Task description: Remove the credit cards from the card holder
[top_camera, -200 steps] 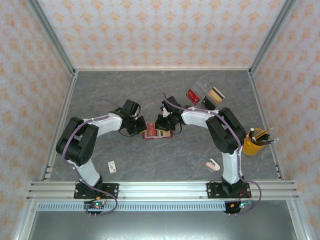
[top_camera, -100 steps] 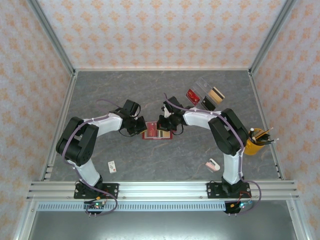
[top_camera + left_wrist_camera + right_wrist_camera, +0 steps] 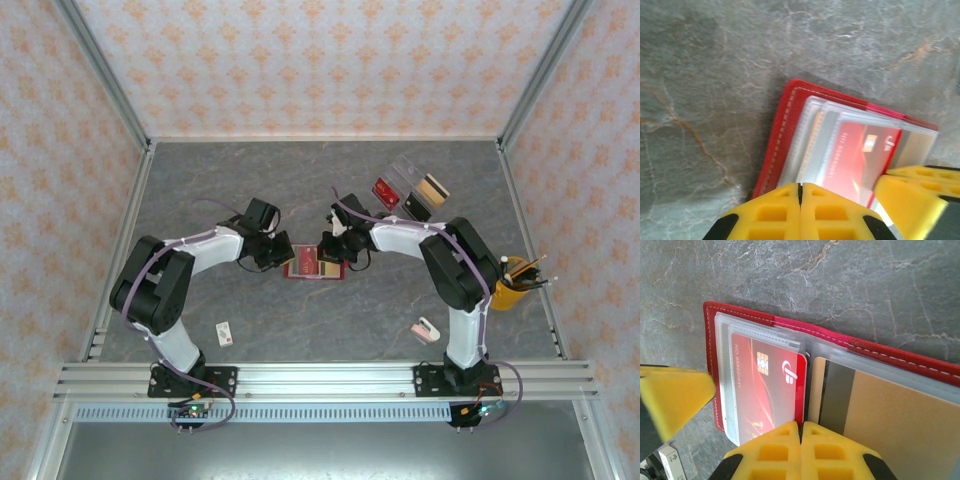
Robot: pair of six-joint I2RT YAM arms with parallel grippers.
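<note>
The right arm point(image 3: 400, 235) has shifted slightly; left gripper point(image 3: 800, 200) and right gripper point(image 3: 801, 440), jaws together, partly hide one open red leather-like bifold card holder point(image 3: 790, 326) with two cards, a red plastic card point(image 3: 767, 390) and a tan plastic card point(image 3: 890, 420).

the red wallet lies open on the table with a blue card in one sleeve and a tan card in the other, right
No: the chip card is red, not blue; the right wrist view shows it. The red wallet does lie open on the table, a tan card in its other sleeve.
</note>
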